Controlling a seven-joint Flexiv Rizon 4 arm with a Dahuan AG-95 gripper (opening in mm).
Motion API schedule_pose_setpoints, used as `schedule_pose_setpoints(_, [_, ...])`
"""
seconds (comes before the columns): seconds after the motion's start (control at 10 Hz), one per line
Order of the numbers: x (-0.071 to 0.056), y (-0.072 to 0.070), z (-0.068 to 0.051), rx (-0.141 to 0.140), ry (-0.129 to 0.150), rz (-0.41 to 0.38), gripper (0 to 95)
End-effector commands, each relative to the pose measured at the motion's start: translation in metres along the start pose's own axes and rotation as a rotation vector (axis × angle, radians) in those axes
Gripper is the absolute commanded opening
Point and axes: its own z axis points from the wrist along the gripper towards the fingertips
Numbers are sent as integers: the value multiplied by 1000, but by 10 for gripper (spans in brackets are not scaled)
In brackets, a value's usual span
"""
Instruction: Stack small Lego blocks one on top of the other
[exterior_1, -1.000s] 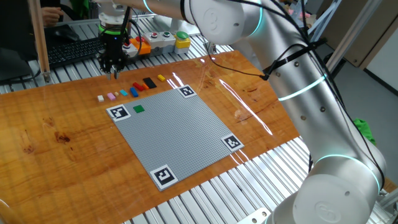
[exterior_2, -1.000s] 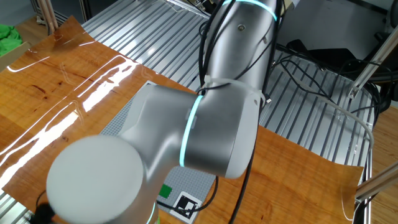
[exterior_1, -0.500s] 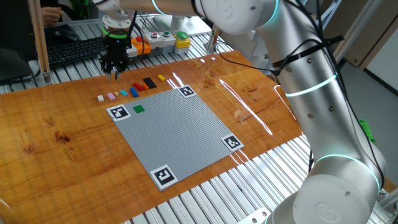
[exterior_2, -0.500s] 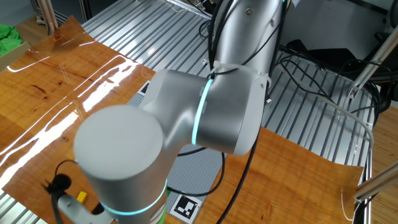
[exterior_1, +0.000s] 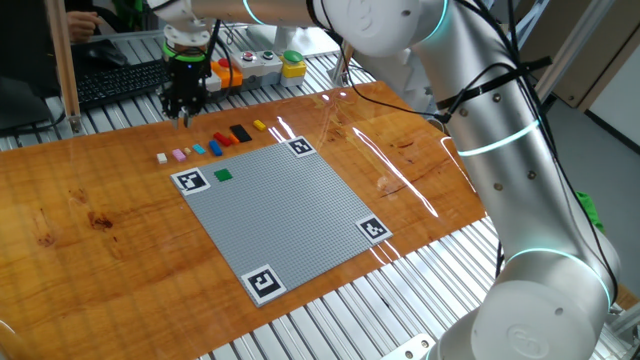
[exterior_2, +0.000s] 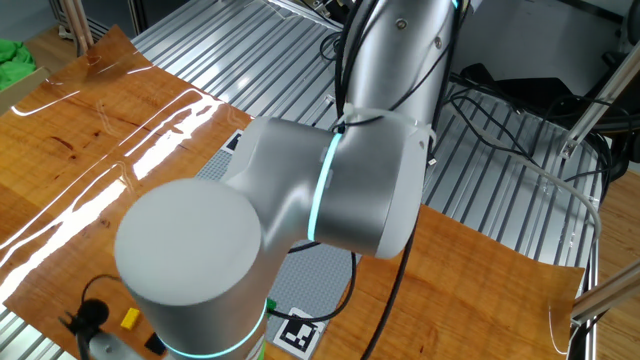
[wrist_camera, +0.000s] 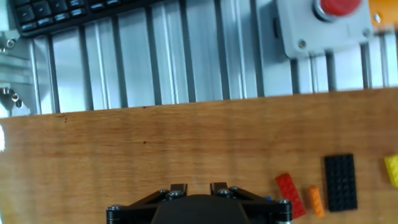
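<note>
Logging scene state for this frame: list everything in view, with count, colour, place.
Small Lego blocks: about nine loose (white, pink, tan, light blue, blue, orange, red, black, yellow), in a row on the wood beside the baseplate's far edge.
Green block: one, on the baseplate near a corner marker.
Baseplate: one, grey, four black-and-white markers.
Button boxes: several, grey, orange and yellow, red and green buttons, behind the board.
Keyboard: one, black, far left.
Hand: above the wood behind the row; finger state unclear.

Robotics lab/test bench: wooden tabletop (exterior_1: 90, 215) on ribbed aluminium frame (exterior_1: 345, 310), grey baseplate (exterior_1: 285, 215) w/ b&w square markers, push-button boxes (wrist_camera: 323, 25), black keyboard (exterior_1: 115, 82) behind (loose cables (exterior_2: 500, 105) at the back).
</note>
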Motion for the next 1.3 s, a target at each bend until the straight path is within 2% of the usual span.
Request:
schedule_pose_setpoints(0.1, [2,-8,-3,-3,6,-52,190])
schedule_pose_setpoints(0.4, [0,-23,-12,-3,17,-123,190])
schedule_pose_setpoints(0.6, [-3,-45,-13,-1,25,-225,190])
schedule_pose_setpoints(0.7, [-3,-52,-13,-4,24,-250,190])
schedule_pose_setpoints(0.9, [-5,-68,-8,-32,22,-262,190])
schedule_pose_setpoints(1.1, [-6,-80,-7,-42,20,-262,190])
schedule_pose_setpoints(1.3, [-6,-94,-6,-37,15,-262,190])
